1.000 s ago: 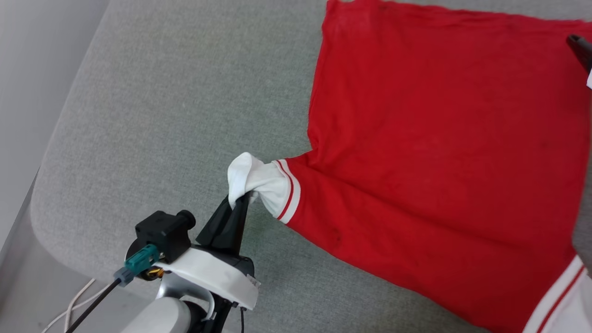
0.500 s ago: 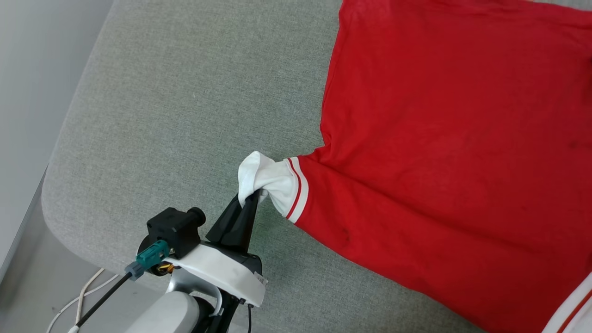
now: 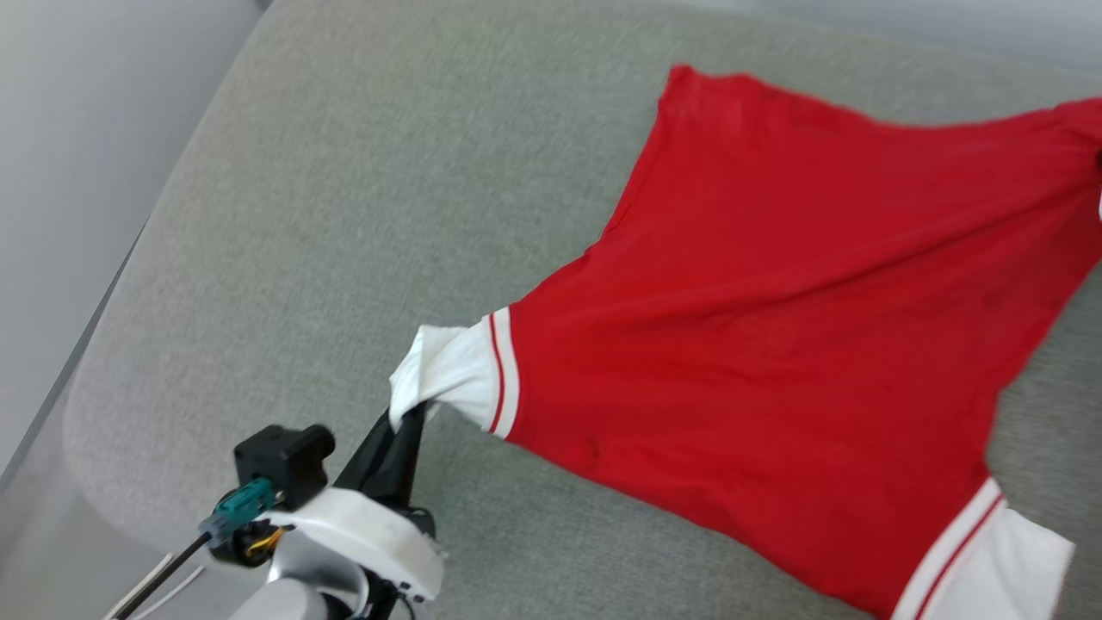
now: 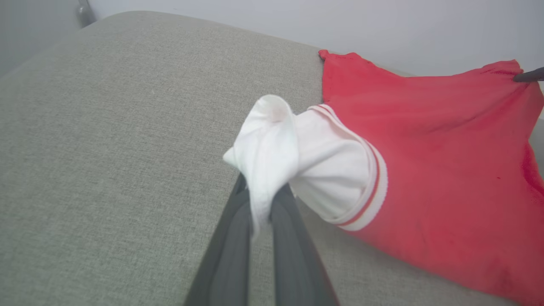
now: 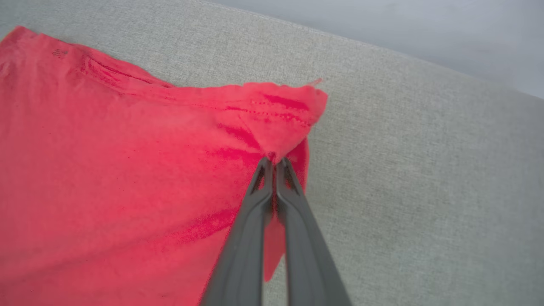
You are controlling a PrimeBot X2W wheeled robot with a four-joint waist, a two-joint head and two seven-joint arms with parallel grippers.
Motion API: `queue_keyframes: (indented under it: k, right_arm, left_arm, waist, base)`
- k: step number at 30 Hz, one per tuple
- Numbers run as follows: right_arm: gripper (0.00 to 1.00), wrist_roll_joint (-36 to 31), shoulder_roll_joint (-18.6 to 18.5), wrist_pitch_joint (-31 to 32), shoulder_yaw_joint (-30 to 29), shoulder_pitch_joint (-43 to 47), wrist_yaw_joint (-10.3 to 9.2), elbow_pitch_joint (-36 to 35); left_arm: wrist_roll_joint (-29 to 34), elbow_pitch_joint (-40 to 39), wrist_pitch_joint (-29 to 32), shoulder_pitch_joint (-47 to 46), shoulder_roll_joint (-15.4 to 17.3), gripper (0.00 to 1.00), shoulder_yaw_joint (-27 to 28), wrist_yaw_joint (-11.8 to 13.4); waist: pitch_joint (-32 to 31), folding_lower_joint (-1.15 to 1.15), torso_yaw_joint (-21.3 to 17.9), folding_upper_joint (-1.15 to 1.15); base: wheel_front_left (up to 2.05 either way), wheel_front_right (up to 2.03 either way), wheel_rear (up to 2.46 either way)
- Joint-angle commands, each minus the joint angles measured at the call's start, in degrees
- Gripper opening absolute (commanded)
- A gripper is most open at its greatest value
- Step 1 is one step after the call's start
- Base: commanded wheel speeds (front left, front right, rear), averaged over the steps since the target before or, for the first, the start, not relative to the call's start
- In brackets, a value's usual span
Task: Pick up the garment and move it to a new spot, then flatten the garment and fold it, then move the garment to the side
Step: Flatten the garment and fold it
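Head view high, looking down; wrist views low, close, from opposite sides; all share garment (image 3: 758, 344)

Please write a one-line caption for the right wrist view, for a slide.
Right gripper shut on a stitched corner of the red garment, over the grey cushion.

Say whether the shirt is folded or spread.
Spread: the garment is stretched between the left end effector gripping a white sleeve and the right end effector gripping a red corner.

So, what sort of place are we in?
Probably an indoor room, home or lab: a grey upholstered cushion as work surface, a plain pale wall behind it, cables on the floor.
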Motion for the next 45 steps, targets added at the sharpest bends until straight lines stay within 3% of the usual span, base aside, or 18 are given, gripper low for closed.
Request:
queue_keyframes:
  k: [1,5,11,16,19,20,25,29,30,31,35,41,45]
  right_arm:
    - [0.00,2.02,-1.50,0.40,1.75,3.31,-0.04,-3.15]
    - [0.00,5.01,-3.22,1.49,3.79,8.68,-0.04,-8.70]
    - [0.00,9.55,-6.20,5.90,3.08,24.30,-0.04,-22.25]
    - [0.00,10.49,-4.27,9.91,-1.84,40.36,-0.05,-34.92]
    - [0.00,10.01,0.48,11.34,-7.17,53.33,-0.04,-42.16]
    - [0.00,10.01,0.48,11.34,-7.17,53.33,-0.04,-42.16]
    - [0.00,8.65,10.52,11.05,-11.95,66.73,-0.04,-46.28]
    - [0.00,8.69,17.53,8.93,-13.88,72.18,-0.04,-46.31]
    - [0.24,9.02,18.38,8.17,-14.02,72.87,-0.04,-45.99]
    - [0.98,9.37,19.10,6.61,-13.90,73.10,-0.04,-46.04]
    - [1.00,9.27,19.97,-4.04,-13.63,70.51,-0.03,-46.74]
    - [1.00,8.46,18.91,-27.83,-12.63,63.99,-0.03,-47.11]
    - [1.00,9.68,18.07,-35.13,-10.52,58.01,-0.03,-42.91]
  left_arm:
    - [-0.55,0.08,0.21,1.70,1.09,0.00,0.86,0.98]
    - [-1.42,-0.16,0.56,3.98,2.49,0.00,2.11,2.40]
    - [-2.90,-1.26,1.65,8.72,5.73,0.00,4.21,4.71]
    - [-4.22,-2.58,2.68,11.98,8.13,0.00,5.77,6.19]
    - [-4.90,-2.94,3.31,12.84,9.16,0.00,6.34,6.61]
    - [-4.90,-2.94,3.31,12.84,9.16,0.00,6.34,6.61]
    - [-5.08,-3.12,3.98,12.93,9.80,0.00,6.63,6.83]
    - [-5.23,-3.33,4.57,13.27,10.32,0.00,6.61,7.24]
    - [-5.26,-3.42,4.57,13.34,10.38,0.00,6.66,7.31]
    - [-5.27,-3.55,4.77,13.34,10.48,0.00,6.62,7.30]
    - [-5.12,-4.04,5.29,13.05,10.83,0.00,6.38,7.49]
    - [-4.61,-5.20,5.92,12.10,11.20,0.00,6.05,7.83]
    - [-4.42,-5.74,5.83,11.54,10.92,0.00,6.00,7.84]
  waist:
    - [-4.97,0.00,-4.08,0.00]
    - [-7.94,0.00,-6.82,0.00]
    - [-12.75,0.00,-12.47,0.00]
    - [-14.07,0.00,-17.39,0.00]
    - [-14.03,0.00,-20.27,0.00]
    - [-14.03,0.00,-20.27,0.00]
    - [-13.66,0.00,-22.79,0.00]
    - [-13.69,0.00,-24.31,0.00]
    - [-13.67,0.00,-24.65,0.00]
    - [-13.63,0.00,-24.95,0.00]
    - [-13.54,0.00,-25.60,0.00]
    - [-13.04,0.00,-25.18,0.00]
    - [-12.26,0.00,-24.25,0.00]
  base:
    - [0.00,0.00,0.00]
    - [0.00,0.00,0.00]
    - [0.00,0.00,0.00]
    - [0.00,0.00,0.00]
    - [0.00,0.00,0.00]
    - [0.00,0.00,0.00]
    - [0.00,0.00,0.00]
    - [0.00,0.00,0.00]
    - [0.00,0.00,0.00]
    - [0.00,0.00,0.00]
    - [0.00,0.00,0.00]
    - [0.00,0.00,0.00]
    - [0.00,0.00,0.00]
